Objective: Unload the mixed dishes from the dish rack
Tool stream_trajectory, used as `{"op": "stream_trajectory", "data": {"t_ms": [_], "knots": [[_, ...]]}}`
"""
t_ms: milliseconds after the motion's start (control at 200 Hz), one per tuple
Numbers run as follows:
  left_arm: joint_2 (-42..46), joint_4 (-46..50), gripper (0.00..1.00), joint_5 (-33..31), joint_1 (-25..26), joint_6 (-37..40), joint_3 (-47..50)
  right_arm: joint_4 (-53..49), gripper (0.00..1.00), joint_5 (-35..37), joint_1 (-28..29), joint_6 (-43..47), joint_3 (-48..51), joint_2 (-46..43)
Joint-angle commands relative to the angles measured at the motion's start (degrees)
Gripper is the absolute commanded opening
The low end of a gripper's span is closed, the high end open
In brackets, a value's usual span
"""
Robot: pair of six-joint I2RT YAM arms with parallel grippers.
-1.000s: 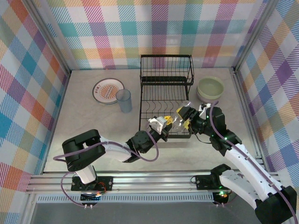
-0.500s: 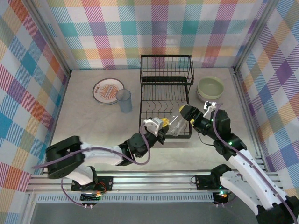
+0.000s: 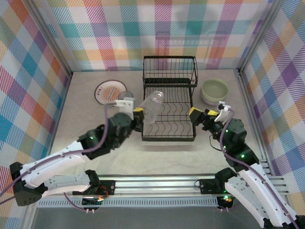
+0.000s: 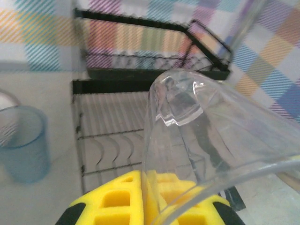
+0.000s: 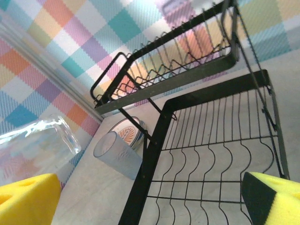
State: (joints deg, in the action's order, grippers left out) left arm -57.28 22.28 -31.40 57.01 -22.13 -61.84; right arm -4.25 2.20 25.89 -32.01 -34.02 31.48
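Rack first: the black wire dish rack (image 3: 169,102) stands at the far middle of the table (image 3: 83,123). To its right sit stacked bowls (image 3: 214,89), pale green on top; to its left lies the orange-patterned plate (image 3: 107,91). The right wrist view shows a bluish tumbler (image 5: 117,153) upright just beside that plate. The left gripper (image 3: 136,114) is clamped on a clear tumbler (image 3: 152,107), held tilted in the air over the rack's left edge. The left wrist view shows its yellow pads (image 4: 117,201) pinching the glass wall. The right gripper (image 3: 208,112) hangs at the rack's right side, jaws spread wide and holding nothing.
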Motion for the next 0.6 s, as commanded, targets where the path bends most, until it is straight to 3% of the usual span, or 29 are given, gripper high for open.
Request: {"op": "stream_trajectory", "data": {"t_ms": [0,135,300,595], "knots": [[0.01,26.31,0.00,6.92,-7.57,-5.12,-9.58,8.18,0.99,-6.55,1.12,7.92,4.46,-0.87],[-6.60,40.14,0.00,16.36,-17.98,-1.50,-22.64,14.97,0.99,-12.92,3.78,12.25,8.87,-0.12],[-19.13,49.88,0.00,27.87,-27.81,4.03,-37.54,18.34,0.99,-16.03,8.86,19.00,11.96,2.39],[-37.69,59.13,0.00,31.31,-35.58,10.39,-57.63,24.72,0.99,-18.01,12.64,21.07,17.04,6.07]]}}
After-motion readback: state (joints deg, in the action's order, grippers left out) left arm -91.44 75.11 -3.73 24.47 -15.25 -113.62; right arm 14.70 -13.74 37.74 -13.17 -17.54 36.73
